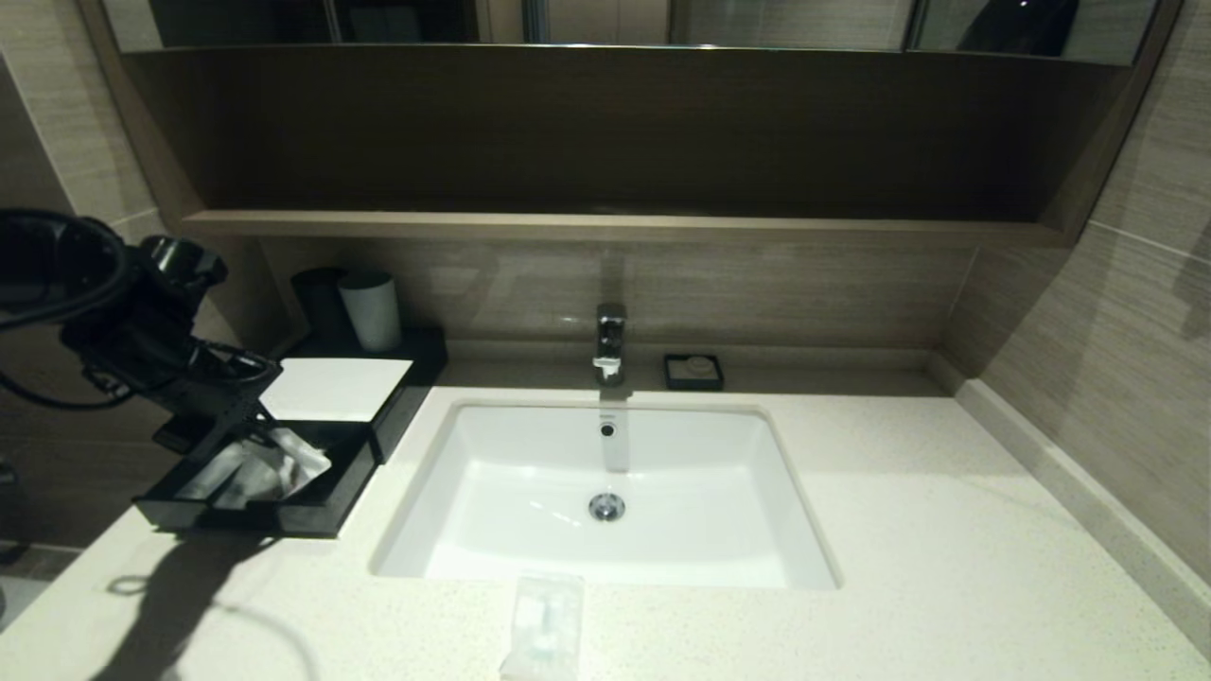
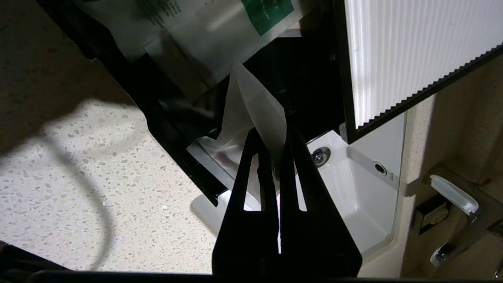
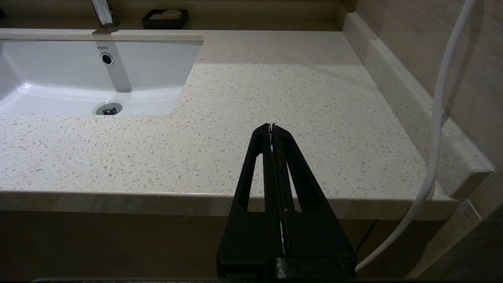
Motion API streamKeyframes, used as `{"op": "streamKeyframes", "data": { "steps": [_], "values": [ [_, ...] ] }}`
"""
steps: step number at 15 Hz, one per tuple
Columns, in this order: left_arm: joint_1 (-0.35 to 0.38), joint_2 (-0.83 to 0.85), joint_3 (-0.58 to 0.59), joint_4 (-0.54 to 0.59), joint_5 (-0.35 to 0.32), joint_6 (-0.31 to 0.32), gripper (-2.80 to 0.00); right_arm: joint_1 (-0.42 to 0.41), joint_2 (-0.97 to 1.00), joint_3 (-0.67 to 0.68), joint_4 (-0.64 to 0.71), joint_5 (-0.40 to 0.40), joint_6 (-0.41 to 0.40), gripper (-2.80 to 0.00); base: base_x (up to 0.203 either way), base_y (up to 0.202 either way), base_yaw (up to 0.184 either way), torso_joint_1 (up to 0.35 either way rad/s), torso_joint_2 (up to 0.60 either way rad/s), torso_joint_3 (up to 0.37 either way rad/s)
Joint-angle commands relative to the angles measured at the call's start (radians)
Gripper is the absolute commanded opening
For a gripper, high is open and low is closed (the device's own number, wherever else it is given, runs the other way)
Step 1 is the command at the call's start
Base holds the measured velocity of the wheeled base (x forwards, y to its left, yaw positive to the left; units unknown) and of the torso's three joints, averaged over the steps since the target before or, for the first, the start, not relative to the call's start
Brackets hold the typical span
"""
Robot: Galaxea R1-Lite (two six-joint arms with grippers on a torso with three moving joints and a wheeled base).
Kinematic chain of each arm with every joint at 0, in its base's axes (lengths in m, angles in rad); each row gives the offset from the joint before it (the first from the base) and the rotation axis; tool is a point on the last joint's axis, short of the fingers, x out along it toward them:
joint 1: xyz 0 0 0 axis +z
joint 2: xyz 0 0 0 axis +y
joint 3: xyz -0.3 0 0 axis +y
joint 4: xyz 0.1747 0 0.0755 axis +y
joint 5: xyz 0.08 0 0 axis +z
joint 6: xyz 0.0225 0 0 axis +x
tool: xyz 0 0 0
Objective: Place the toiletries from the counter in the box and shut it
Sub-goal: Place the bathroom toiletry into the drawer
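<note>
Counter (image 1: 899,530) stone fills the foreground, with one small flat packet (image 1: 544,624) lying at its front edge below the sink (image 1: 605,492). Farther back on the left, the left gripper (image 2: 275,147) pinches another clear packet (image 2: 255,106) over the box's (image 1: 284,515) open drawer, beside the green-labelled packet (image 2: 235,23). The right gripper (image 3: 272,127), fingers pressed together, hangs parked off the counter's right front.

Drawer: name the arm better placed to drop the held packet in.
Left. The left gripper is shut on the packet right over the open drawer; the right gripper is parked off the counter's front edge.
</note>
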Motion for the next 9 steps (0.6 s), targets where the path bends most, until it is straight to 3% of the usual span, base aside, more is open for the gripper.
{"op": "streamKeyframes", "data": {
  "steps": [1,9],
  "values": [
    [0.004,0.029,-0.008,0.003,0.001,-0.006,-2.8,0.0,-0.002,0.002,0.0,0.0,0.0,-2.8,0.0,0.0,0.0,0.0,0.0,0.0],
    [0.014,0.052,-0.007,-0.014,-0.001,-0.007,-2.8,0.0,0.0,0.002,0.0,0.0,0.0,-2.8,0.0,0.0,0.0,0.0,0.0,0.0]
  ]
}}
